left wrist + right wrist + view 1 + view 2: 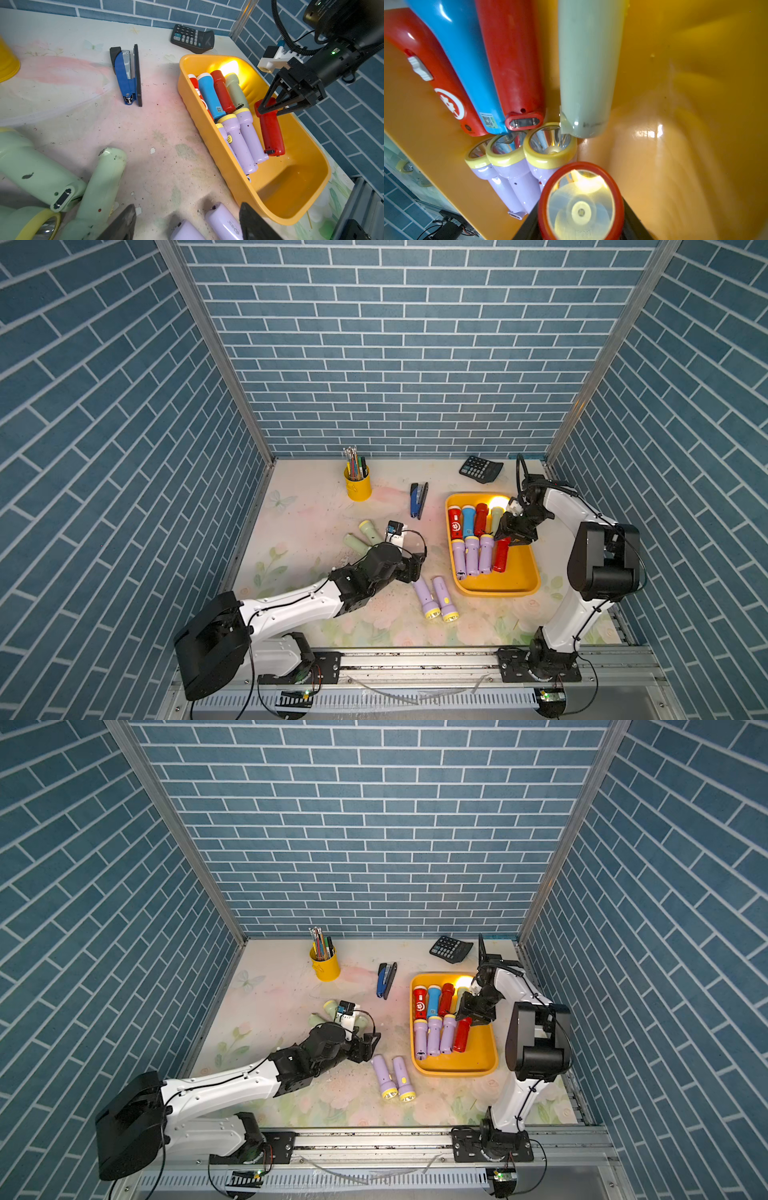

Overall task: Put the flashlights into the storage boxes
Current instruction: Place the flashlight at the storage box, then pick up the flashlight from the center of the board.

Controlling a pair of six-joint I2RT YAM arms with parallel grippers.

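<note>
Right gripper [270, 111] pinches the head of the red flashlight [271, 133], low inside the tray [521, 576] at frame right. The tail looks to be resting on the tray floor beside the lilac row [245, 135], so I'd call it placed and only needing release. The next pick belongs to the left arm. Left gripper [187, 218], jaws spread and empty, sits just upper left of the two lilac flashlights [426, 597] lying on the table [316, 506], lower centre in both top views. Their long axes are parallel, running down-frame and slightly right, tails toward the gripper, yellow heads away. The right arm is on the far side of the tray from them. Left fingertips are cut off at the bottom edge of the left wrist view, so jaw-to-axis alignment is a guess. The pale green flashlights [368, 531] further up-left are partly under the left wrist, count unclear. Pad contact on the red head is hidden.
</note>
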